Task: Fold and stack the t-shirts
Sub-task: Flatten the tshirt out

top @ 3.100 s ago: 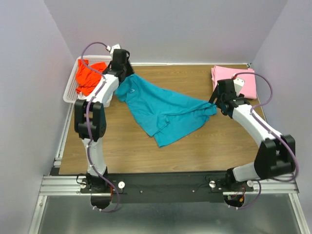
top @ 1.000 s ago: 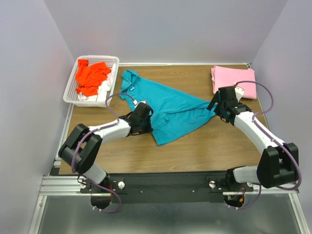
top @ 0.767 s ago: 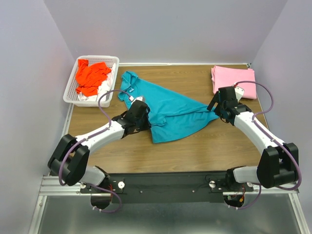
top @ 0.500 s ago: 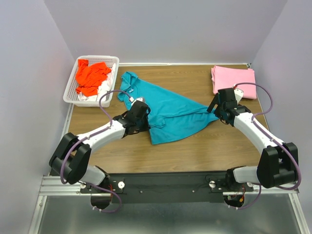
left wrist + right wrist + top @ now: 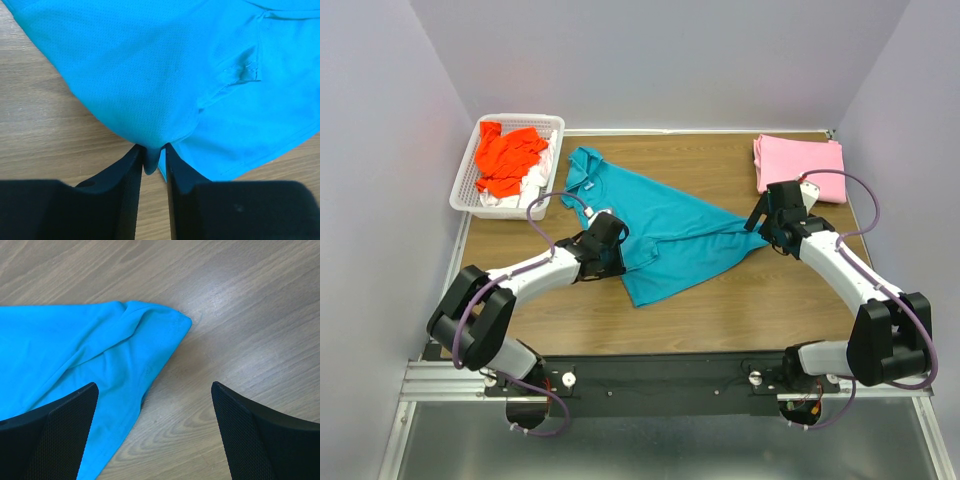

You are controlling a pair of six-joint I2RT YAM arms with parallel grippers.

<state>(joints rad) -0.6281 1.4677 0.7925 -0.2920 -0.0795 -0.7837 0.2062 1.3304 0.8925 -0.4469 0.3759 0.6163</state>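
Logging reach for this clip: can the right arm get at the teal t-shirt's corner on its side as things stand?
Probably yes: the right claw stands open right at that corner of the teal t-shirt, which lies on the bare table with nothing over it or in between.

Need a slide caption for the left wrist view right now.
Fingers closed around a pinched fold of the teal t-shirt lying on the wooden table.

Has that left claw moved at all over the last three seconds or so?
Yes. The left gripper was up beside the white basket; it now sits well away from it, toward the near side, pinching the teal t-shirt.
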